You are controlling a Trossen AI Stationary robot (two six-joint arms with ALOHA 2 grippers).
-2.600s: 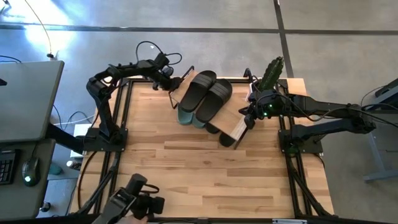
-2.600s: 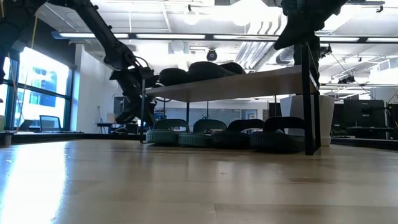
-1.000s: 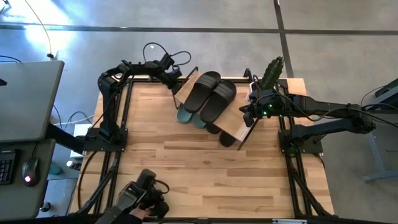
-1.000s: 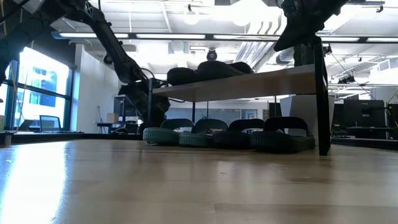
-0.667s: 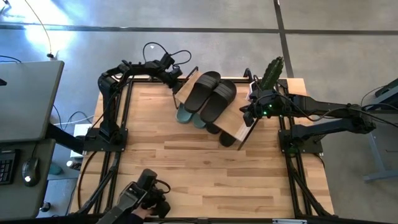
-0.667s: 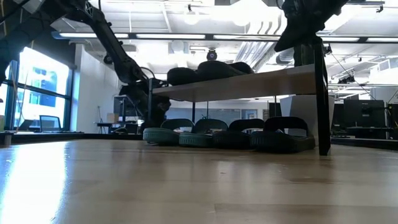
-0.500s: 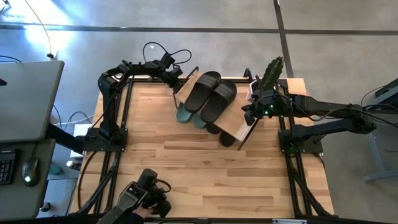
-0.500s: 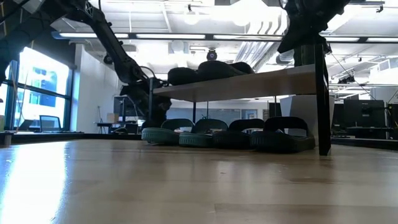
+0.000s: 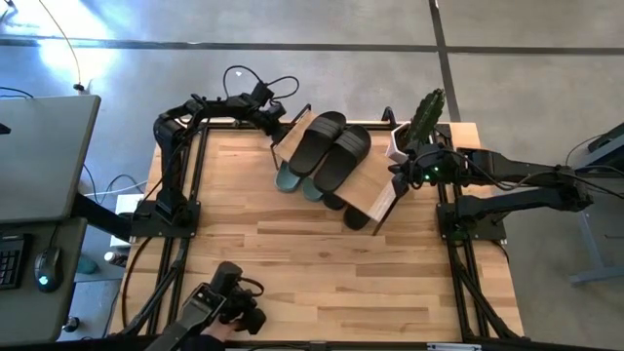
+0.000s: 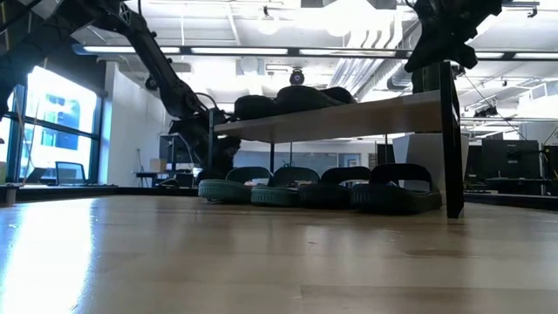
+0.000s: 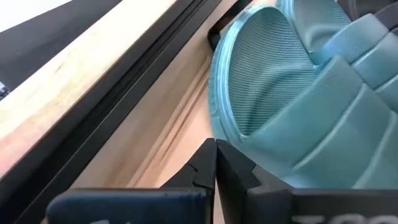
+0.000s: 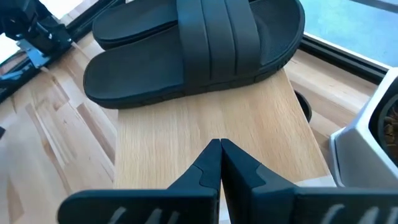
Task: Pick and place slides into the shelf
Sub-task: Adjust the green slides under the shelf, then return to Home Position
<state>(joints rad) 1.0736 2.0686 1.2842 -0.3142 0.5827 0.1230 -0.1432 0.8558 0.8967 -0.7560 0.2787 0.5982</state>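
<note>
Two black slides (image 9: pixel 331 151) atop the shelf (image 12: pixel 211 127), four more beneath. Left gripper (image 11: pixel 215 163) pressed together beside the green slide (image 11: pixel 292 99) under the shelf; right gripper (image 12: pixel 221 163) pinched empty over the plank's end. Risk: nudging the shelf, spilling the top pair.

A green cactus (image 9: pixel 425 114) in a white pot (image 9: pixel 399 142) stands at the table's (image 9: pixel 292 253) far right corner.

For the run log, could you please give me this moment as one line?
black slides: pair on shelf top | green slides: under shelf | left gripper: shut, beside green slide | right gripper: shut, above shelf end
</note>
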